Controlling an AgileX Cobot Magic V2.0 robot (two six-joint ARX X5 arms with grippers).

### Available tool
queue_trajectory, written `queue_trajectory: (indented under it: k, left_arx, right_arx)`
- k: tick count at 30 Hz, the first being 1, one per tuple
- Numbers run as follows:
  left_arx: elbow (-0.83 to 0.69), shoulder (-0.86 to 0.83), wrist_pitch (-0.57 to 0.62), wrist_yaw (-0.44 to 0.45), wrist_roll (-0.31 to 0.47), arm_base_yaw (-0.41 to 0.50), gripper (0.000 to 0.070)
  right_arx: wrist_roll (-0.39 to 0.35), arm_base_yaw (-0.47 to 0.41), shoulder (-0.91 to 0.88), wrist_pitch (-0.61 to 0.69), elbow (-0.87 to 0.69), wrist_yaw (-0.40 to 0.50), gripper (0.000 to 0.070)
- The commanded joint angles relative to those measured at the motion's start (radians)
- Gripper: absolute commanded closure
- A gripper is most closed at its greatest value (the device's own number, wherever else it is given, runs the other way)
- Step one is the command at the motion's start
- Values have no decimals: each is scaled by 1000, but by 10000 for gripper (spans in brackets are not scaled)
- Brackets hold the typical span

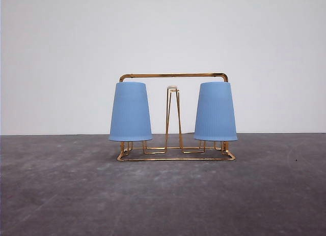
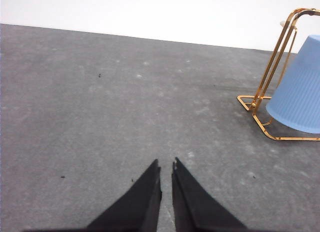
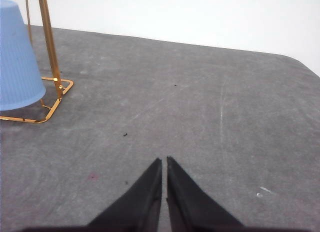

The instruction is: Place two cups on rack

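- The left gripper has its two black fingers pressed together, only a thin slit between the tips, and it holds nothing. It hangs low over bare grey table.
- Ahead of that gripper and off to its right side stands one end of the gold wire rack, with a light-blue cup seated on it mouth down. Rack and cup are well apart from the fingers.
- The right gripper is likewise closed on nothing, its tips nearly touching, over open table.
- Ahead of it and off to its left side is the other end of the rack, carrying the second cup, also mouth down and well clear of the fingers.
- From the front, both cups hang upside down on the rack: the left cup and the right cup, either side of the free middle prong. Their rims sit just above the wire base, and each looks upright and settled.
- Judging by this, the task looks finished: two cups are on the rack, both grippers are empty and drawn back. Nothing seems left but to stay clear.
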Motion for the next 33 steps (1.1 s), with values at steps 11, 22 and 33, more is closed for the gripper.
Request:
queue_trajectory:
  k: [11,22,33]
  left_arx:
    - [-13,-1,-5,-2,2,0,675]
    - [-13,-1,-5,-2,2,0,675]
    - [-13,-1,-5,-2,2,0,675]
  right_arx:
    - [8,0,-1,13,-4,-1,685]
    - [8,0,-1,13,-4,-1,685]
    - [8,0,-1,13,-4,-1,685]
